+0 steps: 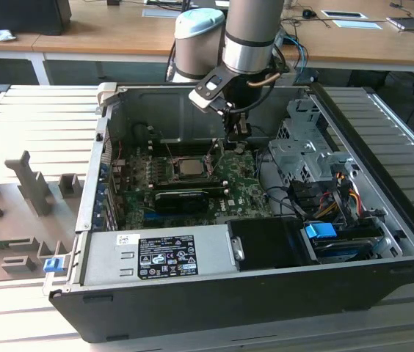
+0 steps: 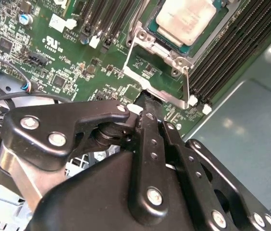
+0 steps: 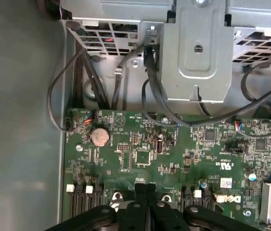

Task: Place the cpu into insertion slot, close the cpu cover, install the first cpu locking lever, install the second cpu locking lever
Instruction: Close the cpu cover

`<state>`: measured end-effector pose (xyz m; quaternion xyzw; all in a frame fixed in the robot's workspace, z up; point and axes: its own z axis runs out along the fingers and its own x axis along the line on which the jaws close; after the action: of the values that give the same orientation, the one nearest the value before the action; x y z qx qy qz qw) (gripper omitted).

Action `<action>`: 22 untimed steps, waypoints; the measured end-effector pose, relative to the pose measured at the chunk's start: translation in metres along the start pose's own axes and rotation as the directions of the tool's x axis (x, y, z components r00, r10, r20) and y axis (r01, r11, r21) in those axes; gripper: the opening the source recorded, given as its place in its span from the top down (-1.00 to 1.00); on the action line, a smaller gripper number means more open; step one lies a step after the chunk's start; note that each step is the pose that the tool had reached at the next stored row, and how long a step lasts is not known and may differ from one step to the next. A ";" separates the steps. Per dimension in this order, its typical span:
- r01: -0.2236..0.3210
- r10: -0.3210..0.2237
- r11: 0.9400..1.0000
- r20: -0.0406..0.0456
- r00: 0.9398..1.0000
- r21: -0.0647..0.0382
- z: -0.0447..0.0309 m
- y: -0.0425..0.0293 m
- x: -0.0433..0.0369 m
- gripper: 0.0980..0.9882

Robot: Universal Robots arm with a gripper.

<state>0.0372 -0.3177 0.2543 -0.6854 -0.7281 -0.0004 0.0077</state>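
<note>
Inside the open computer case [image 1: 394, 213], a power supply [image 1: 155, 253] lay nearest. Beyond it, the motherboard [image 1: 247, 192] held the cpu [image 1: 188, 168] seated in its socket. At the cpu's two o'clock, the gripper [image 1: 238, 145], fingers pressed together, met the edge of the cpu cover [image 2: 162, 91], possibly touching it.

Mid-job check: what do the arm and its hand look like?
The arm is a silver-grey tube with a pale blue joint cap and a black cable at the wrist. The hand is black, built of linked bars with silver screws.
</note>
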 end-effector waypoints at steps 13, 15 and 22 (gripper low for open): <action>0.015 -0.015 1.000 0.000 1.000 0.000 0.0143 -0.0385 0.0025 0.98; 0.024 -0.024 1.000 0.000 1.000 0.000 0.0174 -0.0418 0.0026 0.98; 0.045 -0.045 0.999 0.000 0.999 -0.004 0.0244 -0.0543 0.0032 0.98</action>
<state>-0.0174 -0.3176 0.2305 -0.6689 -0.7433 -0.0022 0.0065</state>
